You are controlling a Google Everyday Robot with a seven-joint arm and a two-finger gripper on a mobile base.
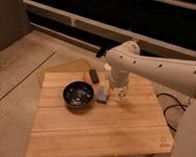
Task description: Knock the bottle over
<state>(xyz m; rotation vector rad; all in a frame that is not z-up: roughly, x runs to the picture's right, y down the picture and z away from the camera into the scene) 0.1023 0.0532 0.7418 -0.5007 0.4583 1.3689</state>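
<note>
The bottle (121, 94) is small and clear and stands upright on the wooden table (98, 128), right of the blue block (102, 96). My white arm reaches in from the right and bends down over it. The gripper (114, 84) hangs at the end of the arm, just above the bottle, close to its top. I cannot tell whether it touches the bottle. The bottle's upper part is partly hidden by the arm.
A black bowl (79, 94) sits left of the blue block. A flat dark object (93, 75) and a small orange thing (86, 78) lie behind the bowl. A black cable (170, 105) runs on the floor at the right. A wall ledge runs behind the table.
</note>
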